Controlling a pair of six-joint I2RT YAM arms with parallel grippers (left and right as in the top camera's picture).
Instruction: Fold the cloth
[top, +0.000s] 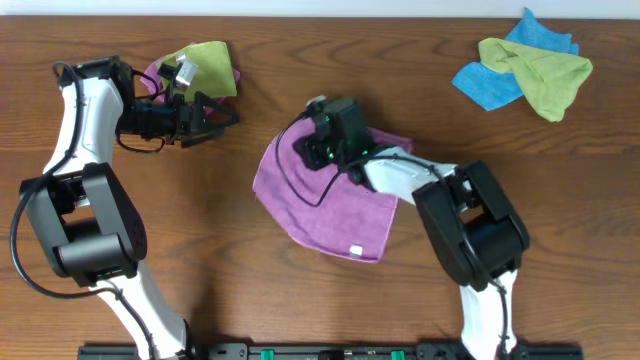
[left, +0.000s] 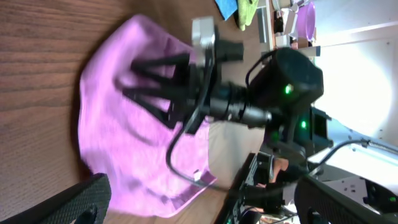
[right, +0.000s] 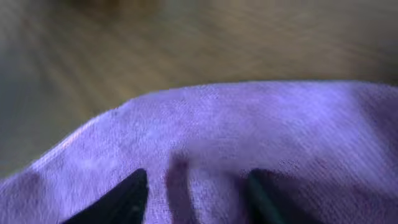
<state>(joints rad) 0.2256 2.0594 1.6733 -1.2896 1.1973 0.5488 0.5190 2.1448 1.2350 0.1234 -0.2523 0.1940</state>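
The lilac-purple cloth lies crumpled flat in the middle of the table, its small white tag at the near edge. My right gripper points down on the cloth's far left part. In the right wrist view its two dark fingertips stand apart, low over the cloth, with a narrow ridge of fabric between them that neither tip touches. My left gripper hangs open and empty to the left, off the cloth. In its own view it looks across at the cloth and the right gripper.
A lime-green cloth on a small purple one sits at the far left, just behind my left gripper. A blue and a lime-green cloth lie at the far right corner. Bare wooden table surrounds the cloth.
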